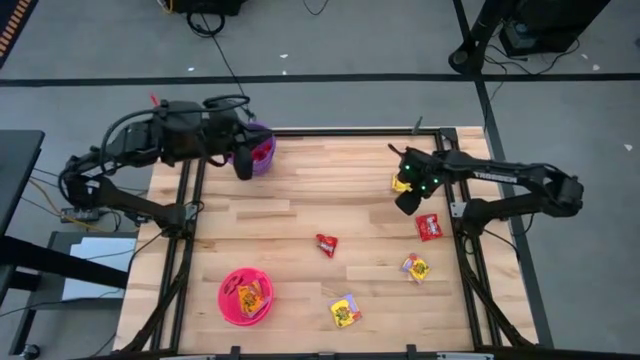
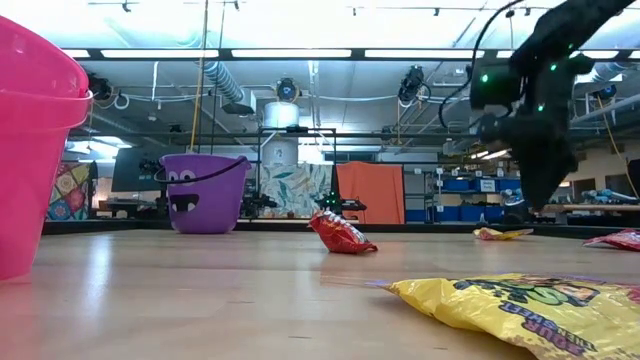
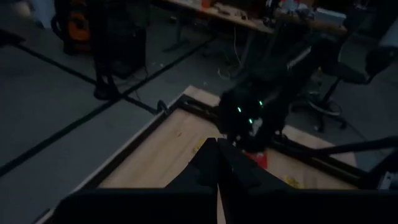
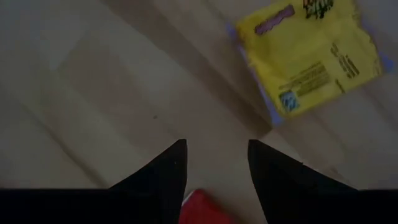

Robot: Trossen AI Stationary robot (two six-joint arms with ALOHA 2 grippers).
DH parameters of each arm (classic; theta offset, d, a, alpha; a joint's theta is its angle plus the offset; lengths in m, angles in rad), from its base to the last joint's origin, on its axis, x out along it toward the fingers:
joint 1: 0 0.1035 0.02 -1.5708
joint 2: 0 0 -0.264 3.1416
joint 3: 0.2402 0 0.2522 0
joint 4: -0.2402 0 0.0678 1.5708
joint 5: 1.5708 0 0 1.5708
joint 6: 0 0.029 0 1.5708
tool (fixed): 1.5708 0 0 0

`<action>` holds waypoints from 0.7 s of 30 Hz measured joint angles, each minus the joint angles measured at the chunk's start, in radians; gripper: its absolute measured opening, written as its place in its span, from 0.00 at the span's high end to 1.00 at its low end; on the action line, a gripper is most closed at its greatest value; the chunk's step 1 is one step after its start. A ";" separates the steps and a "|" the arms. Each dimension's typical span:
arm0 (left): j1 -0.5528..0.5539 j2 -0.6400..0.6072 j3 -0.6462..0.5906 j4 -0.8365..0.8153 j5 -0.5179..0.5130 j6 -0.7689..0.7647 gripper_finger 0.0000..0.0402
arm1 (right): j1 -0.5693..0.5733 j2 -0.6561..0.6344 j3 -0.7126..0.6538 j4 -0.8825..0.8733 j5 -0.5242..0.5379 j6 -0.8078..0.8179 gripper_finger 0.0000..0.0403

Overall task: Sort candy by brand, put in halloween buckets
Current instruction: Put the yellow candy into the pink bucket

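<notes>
purple bucket (image 1: pixel 262 152) (black face print) | pink bucket (image 1: pixel 245 296) | candy (image 1: pixel 346 311) yellow, candy (image 1: pixel 327 245) red

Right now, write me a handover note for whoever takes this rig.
Left tool: shut, empty as far as can be seen, at the purple bucket, which holds red candy.
Right tool: open, holding nothing, low over the table beside a yellow packet at the right edge.
Pink bucket: holds yellow packets.
Still loose: red packets; yellow packets.
Left: sort these five.
</notes>
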 joint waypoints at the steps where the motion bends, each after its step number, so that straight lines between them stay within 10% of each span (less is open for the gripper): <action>1: 0.000 0.004 -0.001 -0.009 0.006 -0.001 0.99 | -0.015 0.014 -0.001 0.015 -0.005 -0.016 0.55; 21: -0.007 0.036 -0.002 -0.022 0.016 -0.020 0.99 | -0.194 0.317 0.019 0.159 -0.112 -0.186 0.55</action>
